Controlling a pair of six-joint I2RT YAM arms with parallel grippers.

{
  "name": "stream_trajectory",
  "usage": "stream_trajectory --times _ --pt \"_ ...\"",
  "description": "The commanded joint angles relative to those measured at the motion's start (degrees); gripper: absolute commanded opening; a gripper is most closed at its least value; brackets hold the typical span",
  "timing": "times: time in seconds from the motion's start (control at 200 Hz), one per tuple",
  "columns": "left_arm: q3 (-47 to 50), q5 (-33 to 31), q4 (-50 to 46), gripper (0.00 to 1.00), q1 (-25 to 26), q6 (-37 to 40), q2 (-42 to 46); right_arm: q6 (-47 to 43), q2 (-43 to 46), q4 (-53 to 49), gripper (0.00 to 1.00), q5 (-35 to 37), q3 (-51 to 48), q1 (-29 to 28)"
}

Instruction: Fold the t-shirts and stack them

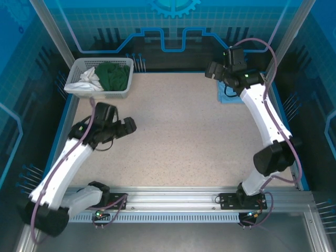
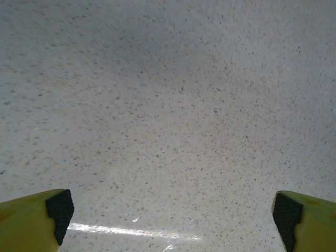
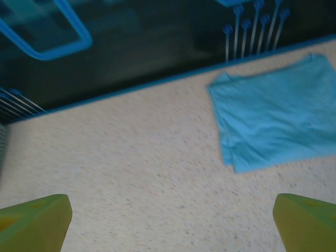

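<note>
A light blue t-shirt (image 3: 275, 123) lies folded flat near the table's far right edge; from above, a corner of this shirt (image 1: 224, 97) shows beside the right arm. My right gripper (image 1: 212, 70) hovers open above the table just left of it, its yellow fingers (image 3: 37, 223) wide apart and empty. A dark green garment (image 1: 113, 76) and a white one (image 1: 89, 79) lie crumpled in the basket (image 1: 100, 93) at the far left. My left gripper (image 1: 128, 126) hangs open over bare tabletop, with nothing between its fingers (image 2: 37, 220).
The speckled beige tabletop (image 1: 178, 136) stretches between the two arms. Blue walls close in the sides and back, and an aluminium rail (image 1: 178, 197) runs along the near edge. Circuit-like lines are printed on the wall behind the blue shirt.
</note>
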State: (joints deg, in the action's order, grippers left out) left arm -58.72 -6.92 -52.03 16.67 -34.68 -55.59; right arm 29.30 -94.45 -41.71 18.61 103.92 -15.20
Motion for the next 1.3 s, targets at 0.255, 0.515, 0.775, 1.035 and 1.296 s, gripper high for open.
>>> stream_trajectory --times 0.255,0.515,0.775,1.035,1.296 --pt "16.4 -27.0 18.6 0.99 0.0 -2.7 20.3 -13.2 6.0 32.1 1.00 -4.1 -23.7 1.0" --pt "6.7 -19.1 37.8 0.99 -15.1 1.5 -7.3 -6.6 12.5 41.1 1.00 -24.4 -51.8 12.5" --pt "7.7 -16.5 63.0 0.99 -19.2 17.7 -21.1 -13.4 24.6 46.4 1.00 -7.0 -67.9 15.7" --pt "27.4 -14.9 67.8 0.99 -19.7 16.1 -17.1 -16.5 29.4 56.6 1.00 -2.5 -78.4 14.6" --pt "32.4 -12.9 77.1 0.99 -18.8 18.3 -21.1 -17.6 21.8 64.1 1.00 -5.4 -78.4 14.2"
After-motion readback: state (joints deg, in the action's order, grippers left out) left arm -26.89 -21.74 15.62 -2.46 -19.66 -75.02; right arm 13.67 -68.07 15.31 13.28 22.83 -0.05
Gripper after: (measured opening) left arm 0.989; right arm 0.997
